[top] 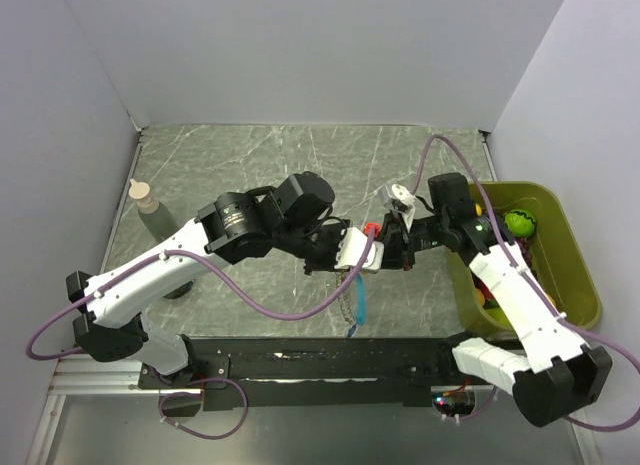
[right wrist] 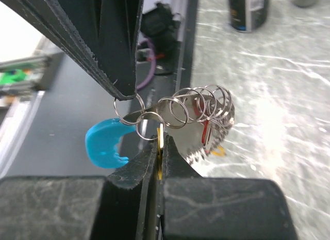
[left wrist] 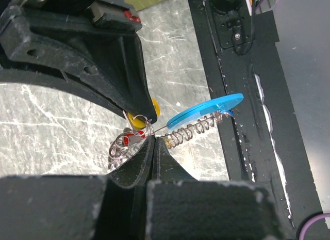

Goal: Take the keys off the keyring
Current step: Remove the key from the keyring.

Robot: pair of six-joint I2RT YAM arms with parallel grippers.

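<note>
Above the table (top: 250, 165), the left gripper (left wrist: 154, 144) is pressed together on a link of the keyring (right wrist: 198, 108); the right gripper (right wrist: 159, 147) is pressed together, apparently pinching the orange key (left wrist: 138, 121) edge-on; the tips nearly touch; the ring's coils run crosswise between them; the light-blue strip (left wrist: 206, 111) dangles toward the near edge.

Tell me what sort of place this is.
Probably a robotics lab test cell: plain white panel walls box in a grey marble-patterned tabletop, a black mounting rail runs along its near edge, and an olive-green plastic bin sits at the right.
</note>
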